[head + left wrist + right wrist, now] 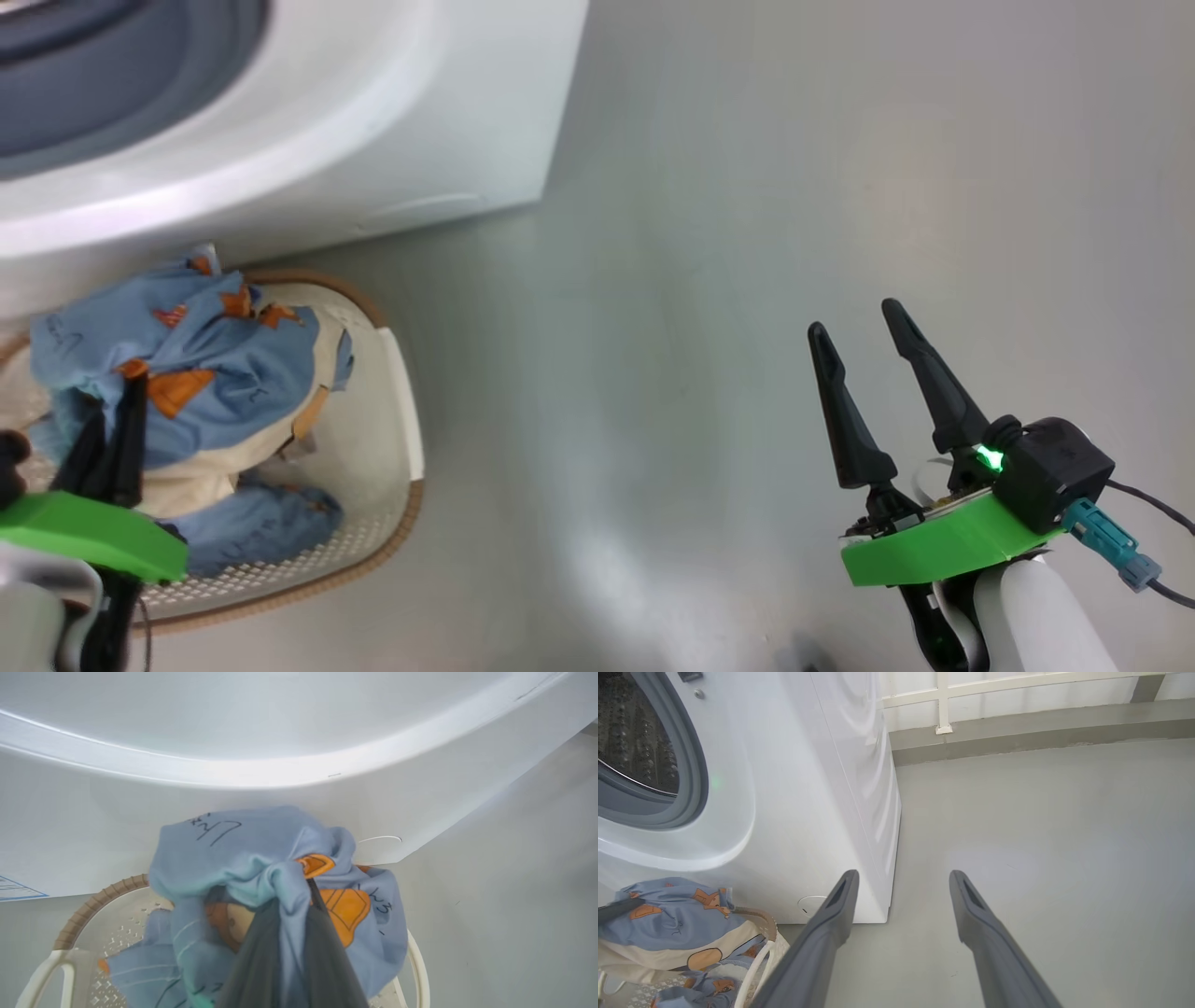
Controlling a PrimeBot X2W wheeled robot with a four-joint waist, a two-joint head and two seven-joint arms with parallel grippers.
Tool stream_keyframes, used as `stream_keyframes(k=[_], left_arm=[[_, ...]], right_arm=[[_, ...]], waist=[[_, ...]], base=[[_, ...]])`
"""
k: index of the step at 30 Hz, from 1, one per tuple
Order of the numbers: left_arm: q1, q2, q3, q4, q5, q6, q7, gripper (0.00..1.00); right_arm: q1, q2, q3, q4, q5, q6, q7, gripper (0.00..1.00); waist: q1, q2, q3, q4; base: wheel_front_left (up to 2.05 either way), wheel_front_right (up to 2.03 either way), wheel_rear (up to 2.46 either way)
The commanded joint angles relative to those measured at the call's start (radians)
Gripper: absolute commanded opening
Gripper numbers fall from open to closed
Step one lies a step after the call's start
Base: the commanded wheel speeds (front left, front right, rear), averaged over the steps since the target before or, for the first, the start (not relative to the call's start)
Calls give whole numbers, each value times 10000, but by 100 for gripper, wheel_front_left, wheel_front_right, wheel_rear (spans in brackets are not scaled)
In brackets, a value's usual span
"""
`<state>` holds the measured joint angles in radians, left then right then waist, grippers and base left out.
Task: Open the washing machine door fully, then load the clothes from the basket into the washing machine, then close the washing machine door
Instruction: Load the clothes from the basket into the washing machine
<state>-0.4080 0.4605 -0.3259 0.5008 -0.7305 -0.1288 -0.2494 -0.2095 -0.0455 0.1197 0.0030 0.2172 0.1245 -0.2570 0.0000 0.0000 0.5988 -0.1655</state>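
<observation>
Grey floor [1041, 835] (white railing [943, 704] behind)

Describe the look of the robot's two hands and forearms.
The left hand and right hand each have two long, tapered matt-black fingers on a bright green plastic bracket capping a glossy white forearm. Beside the right hand's bracket sits a black box module with a glowing green light, and a teal plug trailing a thin dark cable.

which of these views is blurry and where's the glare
Head view: softly blurred all over, with a pale glare patch on the floor. Left wrist view: the left tool, near the lens, is a dark out-of-focus smear; the clothes it pinches are sharper. Right wrist view: sharpest, with a faint green reflection on the washing machine.
</observation>
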Motion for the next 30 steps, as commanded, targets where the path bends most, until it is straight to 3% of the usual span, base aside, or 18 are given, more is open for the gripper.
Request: stream_keyframes(k=[1, 13, 30], left_arm=[[313, 229, 590, -338, 187, -19, -123, 0], [1506, -815, 2015, -1493, 1322, -19, -124, 0], [3168, -2004, 3247, -3123, 2715, -19, -124, 0]], right_arm=[[102, -47, 222, -117, -176, 62, -48, 100], [398, -47, 41, 460, -332, 62, -48, 100], [1259, -47, -314, 1037, -372, 62, -48, 100]], waist=[[0, 0, -727, 496], [0, 0, -2431, 1087], [0, 0, -4695, 1578]], base=[[0, 0, 0], [0, 0, 0], [0, 0, 0]])
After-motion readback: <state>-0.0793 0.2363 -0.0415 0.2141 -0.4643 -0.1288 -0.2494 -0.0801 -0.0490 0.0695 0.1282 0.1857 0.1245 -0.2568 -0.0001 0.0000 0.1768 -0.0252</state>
